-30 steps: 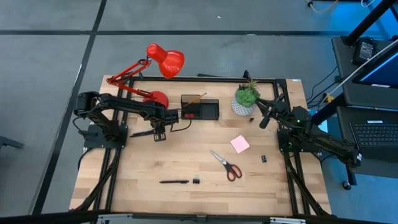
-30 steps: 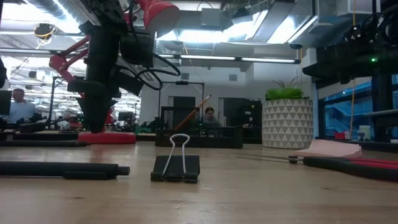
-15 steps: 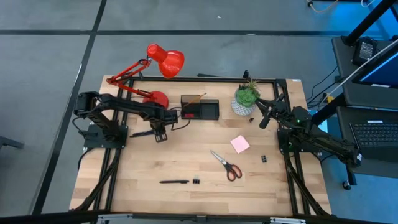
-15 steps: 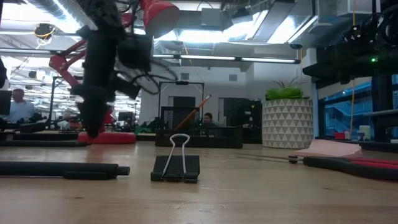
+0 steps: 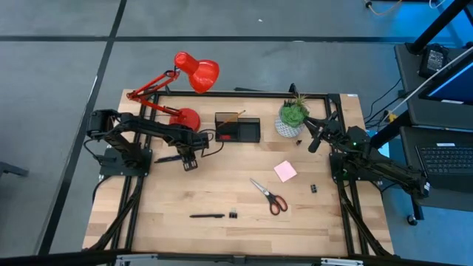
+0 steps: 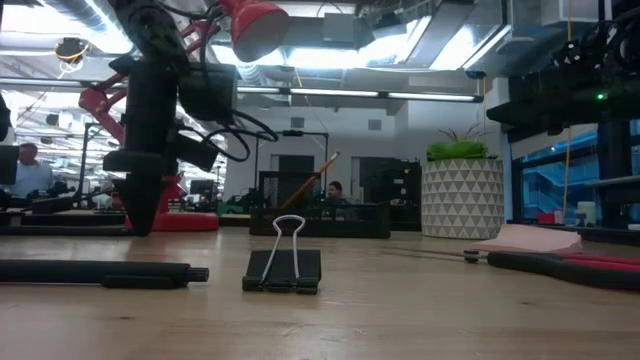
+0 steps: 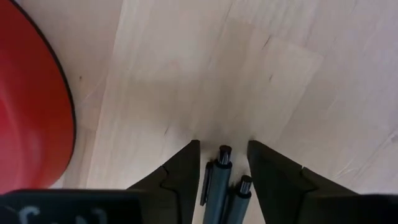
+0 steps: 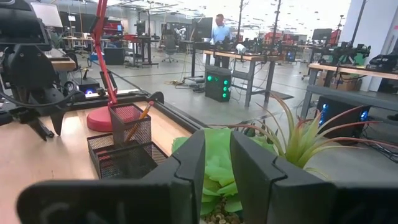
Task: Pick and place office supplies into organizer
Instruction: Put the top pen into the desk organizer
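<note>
Left tool: the left tool (image 7: 222,144) is hanging low over the counter (image 5: 222,236) near its back left corner, its fingers spread and straddling two black pens (image 7: 219,168), gripping neither.
Pens under the tool: they are lying side by side beside the red lamp base (image 7: 31,112); their far ends are running out of the wrist view, and the arm is covering part of them from above.
Right tool: the right tool (image 8: 217,134) is waiting near the back right corner beside the potted plant (image 5: 293,114), its fingers parted by a narrow gap and pinching nothing.
Organizer: the organizer (image 5: 236,128) is sitting at the back edge between lamp and plant, an orange pencil (image 5: 235,116) leaning in its taller section; something red inside is too small to identify.
Loose supplies: the scissors (image 5: 269,196) and the pink sticky-note pad (image 5: 285,171) are lying right of centre, with a small clip (image 5: 313,189) nearer the right edge.
Front edge: another pen (image 5: 207,216) is lying just beside a binder clip (image 6: 283,265); the low view is cutting off the pen's end.
</note>
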You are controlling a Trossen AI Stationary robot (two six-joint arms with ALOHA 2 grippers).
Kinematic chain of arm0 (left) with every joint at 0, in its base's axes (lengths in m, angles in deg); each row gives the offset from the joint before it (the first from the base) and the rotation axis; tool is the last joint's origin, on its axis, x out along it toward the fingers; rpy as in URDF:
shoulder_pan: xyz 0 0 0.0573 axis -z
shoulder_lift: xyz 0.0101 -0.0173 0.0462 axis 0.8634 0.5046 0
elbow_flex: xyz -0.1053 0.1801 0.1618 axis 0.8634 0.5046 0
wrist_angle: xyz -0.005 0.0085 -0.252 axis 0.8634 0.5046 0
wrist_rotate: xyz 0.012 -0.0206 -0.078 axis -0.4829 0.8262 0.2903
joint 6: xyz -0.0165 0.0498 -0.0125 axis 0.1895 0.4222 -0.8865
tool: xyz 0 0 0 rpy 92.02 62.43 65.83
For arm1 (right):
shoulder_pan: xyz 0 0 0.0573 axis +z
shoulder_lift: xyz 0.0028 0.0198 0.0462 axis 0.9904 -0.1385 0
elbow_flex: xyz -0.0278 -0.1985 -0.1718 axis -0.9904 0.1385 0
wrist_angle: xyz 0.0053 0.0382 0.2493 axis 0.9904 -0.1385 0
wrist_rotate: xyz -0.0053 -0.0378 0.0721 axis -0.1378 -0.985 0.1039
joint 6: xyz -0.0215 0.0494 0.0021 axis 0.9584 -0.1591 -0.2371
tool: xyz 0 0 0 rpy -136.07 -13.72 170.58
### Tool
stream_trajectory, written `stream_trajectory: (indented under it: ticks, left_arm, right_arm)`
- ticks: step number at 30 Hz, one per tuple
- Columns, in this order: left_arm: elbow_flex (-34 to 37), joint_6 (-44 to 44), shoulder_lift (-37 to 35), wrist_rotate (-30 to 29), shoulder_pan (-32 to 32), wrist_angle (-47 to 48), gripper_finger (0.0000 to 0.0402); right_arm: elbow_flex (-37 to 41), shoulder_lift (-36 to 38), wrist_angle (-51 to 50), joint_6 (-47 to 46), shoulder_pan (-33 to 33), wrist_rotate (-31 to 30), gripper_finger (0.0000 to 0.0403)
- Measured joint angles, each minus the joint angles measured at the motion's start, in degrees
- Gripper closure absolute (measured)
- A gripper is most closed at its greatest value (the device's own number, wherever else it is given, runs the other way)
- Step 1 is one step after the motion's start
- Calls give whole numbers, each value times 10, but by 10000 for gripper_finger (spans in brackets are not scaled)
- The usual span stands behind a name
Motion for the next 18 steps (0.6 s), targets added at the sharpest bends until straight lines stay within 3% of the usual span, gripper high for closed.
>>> stream_trajectory:
  ticks: [18]
  left_arm:
    - [1,6,2,-9,3,5,394]
  right_arm:
    - [0,0,0,0,0,0,323]
